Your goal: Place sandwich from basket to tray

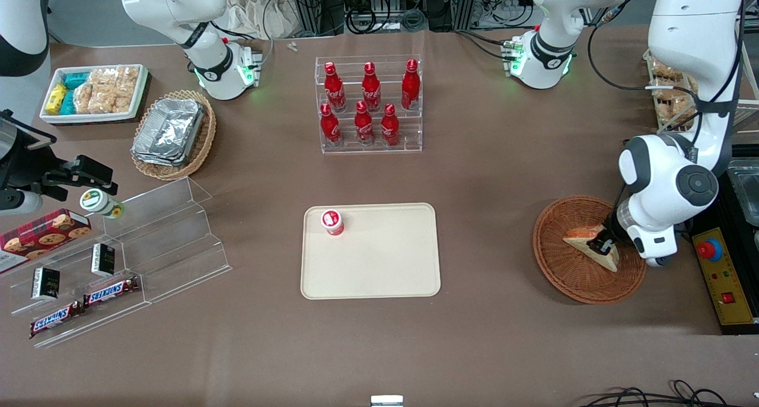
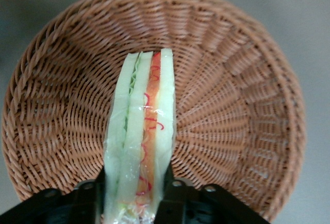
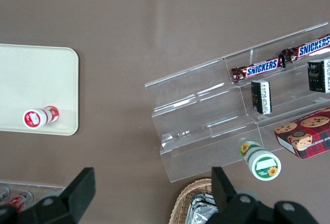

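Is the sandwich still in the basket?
Yes. The sandwich sits in the basket, with the hand closed around it; the tray holds no sandwich.

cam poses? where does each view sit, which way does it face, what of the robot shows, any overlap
Front view: high above the table's near edge, looking down; shows both arms and the gripper on the sandwich in the basket.
Left wrist view: on the working arm, facing down; fingers flank the sandwich over the basket.
Right wrist view: on the parked arm, facing down at the tray; its own fingers show.
Shared: front and left wrist see sandwich and basket; front and right wrist see the tray.
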Tool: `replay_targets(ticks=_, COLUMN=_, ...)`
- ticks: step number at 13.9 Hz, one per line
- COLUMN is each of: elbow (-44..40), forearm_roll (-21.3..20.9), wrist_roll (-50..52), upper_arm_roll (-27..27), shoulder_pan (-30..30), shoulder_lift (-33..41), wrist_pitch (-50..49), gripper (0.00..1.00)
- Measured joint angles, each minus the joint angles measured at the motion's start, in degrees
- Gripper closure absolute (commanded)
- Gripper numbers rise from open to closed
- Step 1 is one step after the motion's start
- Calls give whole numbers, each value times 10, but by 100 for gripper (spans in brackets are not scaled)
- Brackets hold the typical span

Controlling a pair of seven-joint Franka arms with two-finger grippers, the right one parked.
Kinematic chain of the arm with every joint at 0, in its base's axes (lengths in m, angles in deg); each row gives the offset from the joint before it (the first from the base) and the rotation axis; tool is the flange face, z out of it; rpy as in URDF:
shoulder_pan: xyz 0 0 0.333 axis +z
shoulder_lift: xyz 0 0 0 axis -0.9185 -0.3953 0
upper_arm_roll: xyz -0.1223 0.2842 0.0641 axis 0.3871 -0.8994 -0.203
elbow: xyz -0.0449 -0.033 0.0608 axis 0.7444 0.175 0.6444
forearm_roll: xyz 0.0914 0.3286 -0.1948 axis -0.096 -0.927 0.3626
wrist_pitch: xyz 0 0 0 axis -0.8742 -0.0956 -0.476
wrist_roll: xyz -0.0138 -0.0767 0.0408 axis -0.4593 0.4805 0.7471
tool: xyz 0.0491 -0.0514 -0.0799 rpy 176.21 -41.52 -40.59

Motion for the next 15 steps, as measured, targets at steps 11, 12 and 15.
replay_targets(ticks=11, elbow=-70, forearm_roll=-2, wrist_roll=-289, upper_arm_roll=158, shoulder_pan=-8, shoulder_lift=129, wrist_pitch=-230, gripper=100)
replay_targets(ticks=12, elbow=-72, forearm_roll=-2, wrist_roll=-297, upper_arm_roll=184, shoulder_pan=-9, shoulder_lift=125, wrist_pitch=-218, gripper=100)
replay_targets(ticks=15, elbow=-78, forearm_roll=-34, wrist_roll=-273, upper_arm_roll=238, shoulder_pan=-48, shoulder_lift=97, wrist_pitch=-162, gripper=100)
